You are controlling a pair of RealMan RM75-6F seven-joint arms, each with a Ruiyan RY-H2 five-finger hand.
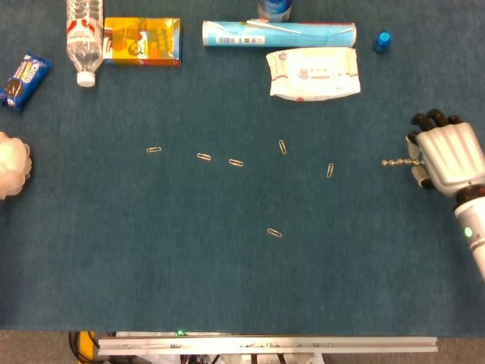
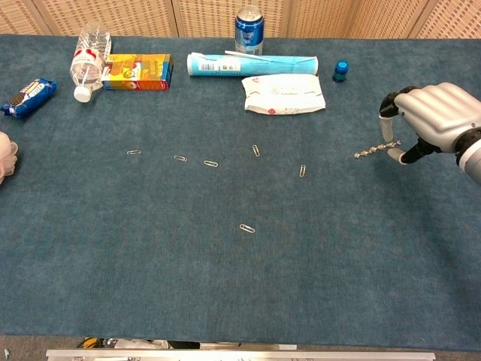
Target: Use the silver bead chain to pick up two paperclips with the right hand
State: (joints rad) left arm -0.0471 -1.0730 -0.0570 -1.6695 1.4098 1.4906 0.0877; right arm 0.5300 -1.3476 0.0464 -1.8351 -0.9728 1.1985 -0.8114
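My right hand (image 1: 443, 158) (image 2: 432, 119) is at the right edge, raised above the table, and pinches a short silver bead chain (image 1: 395, 162) (image 2: 375, 150) that sticks out to the left. Several paperclips lie on the blue cloth. The nearest paperclip (image 1: 330, 170) (image 2: 303, 171) lies left of the chain's free end. Another paperclip (image 1: 283, 146) (image 2: 256, 150) lies further left, and one paperclip (image 1: 274, 233) (image 2: 246, 228) sits closer to the front. Three more form a row toward the left (image 1: 236, 162). My left hand does not show in either view.
Along the back stand a water bottle (image 1: 84, 34), an orange box (image 1: 142, 41), a blue tube (image 1: 279, 33), a can (image 2: 249, 28), a wipes pack (image 1: 313, 73) and a blue cap (image 1: 382, 41). A cookie packet (image 1: 23, 78) and a white puff (image 1: 13, 164) lie at the left edge.
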